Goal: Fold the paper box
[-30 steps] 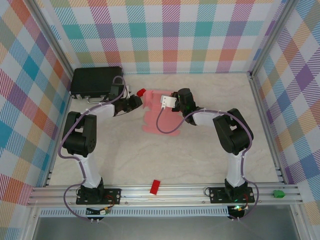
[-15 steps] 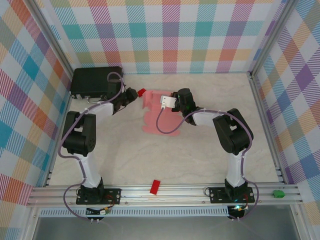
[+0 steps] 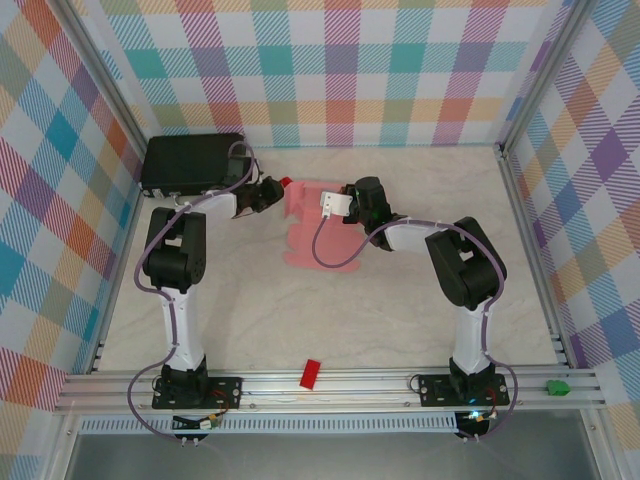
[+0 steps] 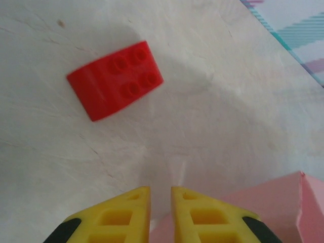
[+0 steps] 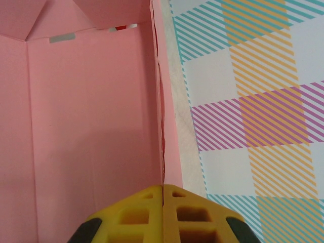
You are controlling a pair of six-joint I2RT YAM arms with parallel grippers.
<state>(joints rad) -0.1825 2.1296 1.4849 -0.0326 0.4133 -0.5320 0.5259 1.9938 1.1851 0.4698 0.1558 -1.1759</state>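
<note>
The paper box (image 3: 318,235) lies at the middle of the table, toward the far wall, between the two arms. It is partly formed, with one long side wall raised. The right gripper (image 5: 163,190) has its fingers pressed together, and that wall's edge runs straight into the seam between them, so it looks pinched on the card. The left gripper (image 4: 160,195) hovers just beside the box's far-left corner, its fingers nearly together with a thin slit between them and nothing in it. The step in hand seems to be raising the end flap at that corner. To do it well, the right side should hold the wall upright without pulling. The left should come in low under the flap's edge and push along the crease, not across it, because thin card buckles easily and the whole box could slide. A red block (image 4: 115,80) lies on the table ahead of the left fingers, near that corner, and could be knocked or trapped under the flap. A black case (image 3: 192,162) sits in the far-left corner, close behind the left arm. Another red block (image 3: 311,373) lies well away by the near edge.
</note>
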